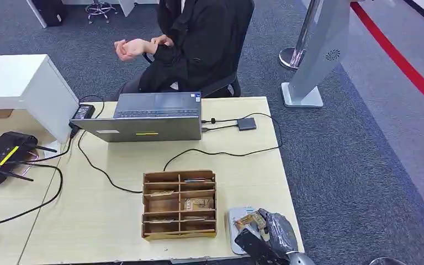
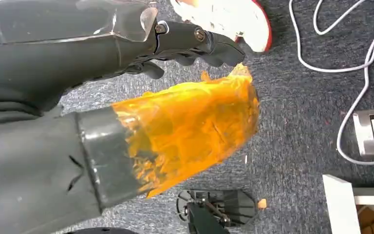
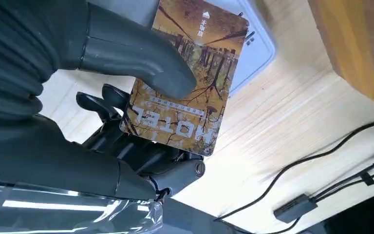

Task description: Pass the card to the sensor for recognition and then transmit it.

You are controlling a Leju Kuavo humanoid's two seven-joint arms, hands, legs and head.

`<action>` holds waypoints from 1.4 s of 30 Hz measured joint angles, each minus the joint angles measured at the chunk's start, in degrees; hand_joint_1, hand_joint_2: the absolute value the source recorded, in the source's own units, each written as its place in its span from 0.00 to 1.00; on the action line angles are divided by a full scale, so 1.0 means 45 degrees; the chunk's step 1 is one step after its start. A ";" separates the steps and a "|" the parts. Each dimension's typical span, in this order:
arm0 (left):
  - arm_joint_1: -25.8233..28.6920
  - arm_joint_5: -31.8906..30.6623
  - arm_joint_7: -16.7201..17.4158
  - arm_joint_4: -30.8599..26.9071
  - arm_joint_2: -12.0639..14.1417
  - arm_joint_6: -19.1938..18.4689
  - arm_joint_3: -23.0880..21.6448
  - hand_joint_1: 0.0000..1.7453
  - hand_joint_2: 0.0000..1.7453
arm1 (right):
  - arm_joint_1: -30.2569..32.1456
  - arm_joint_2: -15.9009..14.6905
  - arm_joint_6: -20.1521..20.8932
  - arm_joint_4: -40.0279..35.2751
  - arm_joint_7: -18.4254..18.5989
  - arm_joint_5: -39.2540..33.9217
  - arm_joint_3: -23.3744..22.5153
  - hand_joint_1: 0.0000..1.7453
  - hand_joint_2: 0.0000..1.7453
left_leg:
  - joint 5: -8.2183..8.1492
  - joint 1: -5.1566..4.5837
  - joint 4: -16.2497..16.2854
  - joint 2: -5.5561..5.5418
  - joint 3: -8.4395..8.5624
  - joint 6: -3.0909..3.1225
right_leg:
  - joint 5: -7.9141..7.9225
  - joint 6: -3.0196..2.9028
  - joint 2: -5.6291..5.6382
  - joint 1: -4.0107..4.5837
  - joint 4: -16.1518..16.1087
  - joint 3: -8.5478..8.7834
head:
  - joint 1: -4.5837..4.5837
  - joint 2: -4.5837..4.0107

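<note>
My right hand point(image 1: 265, 232) is at the table's near right corner and pinches a brown hotel card point(image 1: 250, 220) between thumb and fingers. In the right wrist view the card point(image 3: 187, 80), printed with bare trees and the word HOTEL, is held flat just above the white card sensor point(image 3: 253, 51). That sensor point(image 1: 235, 221) lies on the table right of the wooden card box point(image 1: 179, 204). My left hand point(image 2: 175, 97) hangs over the carpet with an orange-wrapped thumb, its dark fingers extended and holding nothing.
A laptop point(image 1: 146, 117) stands at the table's far side with a person in black point(image 1: 199, 44) seated behind it. Black cables point(image 1: 221, 152) cross the tabletop. A router point(image 1: 3, 155) sits on the left table. The table's right edge drops to grey carpet.
</note>
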 joint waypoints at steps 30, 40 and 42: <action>0.0069 0.0058 -0.0068 0.0000 0.0005 -0.0044 0.0121 0.00 0.00 | 0.0209 -0.0233 -0.0267 -0.1524 -0.0306 0.1160 -0.0364 1.00 1.00 | 0.0000 0.0000 0.0000 0.0000 -0.0001 0.0000 | 0.0000 0.0000 0.0001 0.0000 0.0000 -0.0002 | 0.0000 0.0000; 0.0073 0.0058 -0.0121 0.0000 0.0005 -0.0044 0.0131 0.00 0.00 | 0.0269 -0.0272 -0.0365 -0.1861 -0.0452 0.1331 -0.0515 1.00 1.00 | 0.0000 0.0000 0.0000 0.0000 -0.0001 0.0000 | 0.0000 0.0000 0.0001 0.0000 0.0000 -0.0002 | 0.0000 0.0000; 0.0073 0.0058 -0.0136 0.0000 0.0005 -0.0049 0.0141 0.00 0.00 | 0.0368 -0.0296 -0.0452 -0.2287 -0.0612 0.1525 -0.0680 1.00 1.00 | 0.0000 0.0000 0.0000 0.0000 -0.0001 0.0000 | 0.0000 0.0000 0.0001 0.0000 0.0001 -0.0002 | 0.0005 0.0000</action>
